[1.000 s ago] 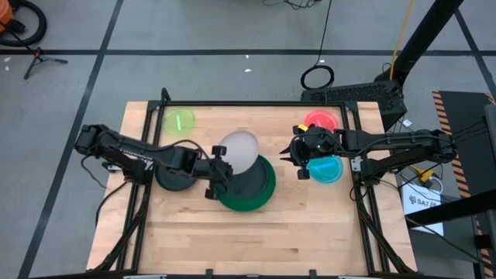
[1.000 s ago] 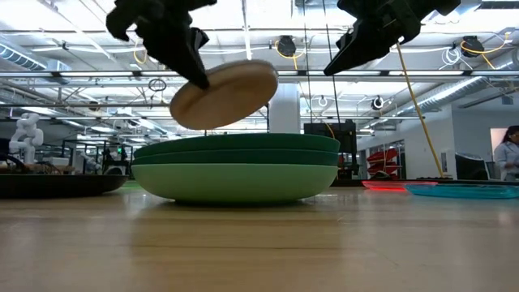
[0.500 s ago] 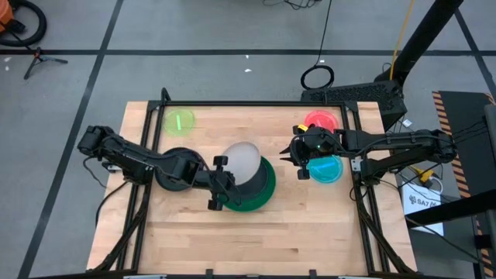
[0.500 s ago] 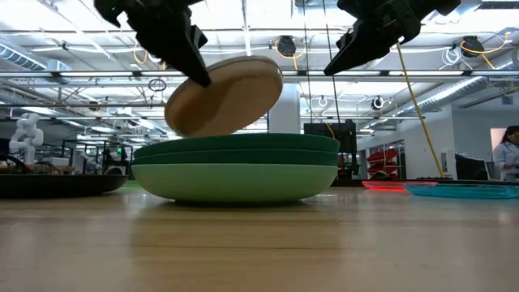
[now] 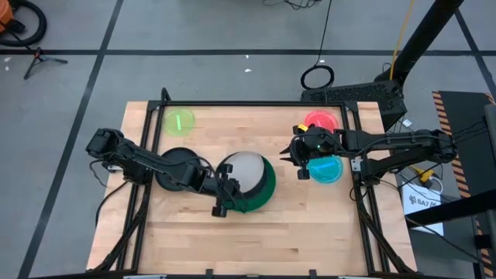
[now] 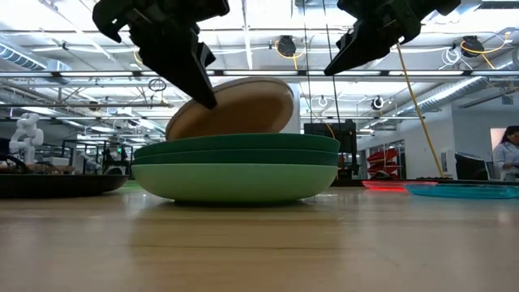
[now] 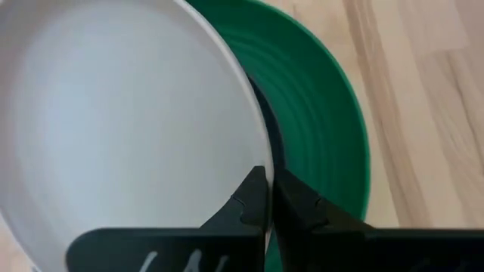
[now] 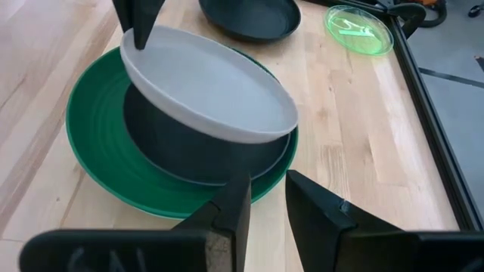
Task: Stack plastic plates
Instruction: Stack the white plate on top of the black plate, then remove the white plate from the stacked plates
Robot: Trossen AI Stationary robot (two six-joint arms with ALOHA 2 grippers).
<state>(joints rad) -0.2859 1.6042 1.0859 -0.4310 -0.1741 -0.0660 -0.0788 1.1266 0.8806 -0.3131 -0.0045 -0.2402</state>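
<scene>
High view: the left gripper (image 5: 222,188) sits at the edge of the green stack (image 5: 263,195), its fingers pinched on the rim of the white plate (image 5: 244,169), which hangs over the stack's centre. The black plate (image 5: 172,167) lies just beside the stack on the left arm's side. The lime plate (image 5: 180,121) lies beyond the black plate, well apart from the stack. The right gripper (image 5: 298,157) waits on the stack's other side, above the cyan plate (image 5: 327,169) and near the red plate (image 5: 320,121).

Low view: the white plate (image 6: 235,108) is tilted, its lower edge just above or touching the top of the green stack (image 6: 235,166); contact cannot be confirmed. The right gripper (image 6: 350,50) hangs high, holding nothing.

Left wrist view: the left gripper's fingers (image 7: 257,200) clamp the white plate's rim (image 7: 128,121), with green plate (image 7: 325,128) beneath.

Right wrist view: the white plate (image 8: 208,83) rests partly over the dark grey plate (image 8: 197,147) seated in the green stack (image 8: 98,143). The right gripper's fingers (image 8: 234,208) stand moderately apart, empty.

Assessment: the step is setting the white plate into the dark grey one. It should be levelled and centred over the grey plate's well before release, then the fingers opened and drawn outward, so the rim is not dragged off-centre.
</scene>
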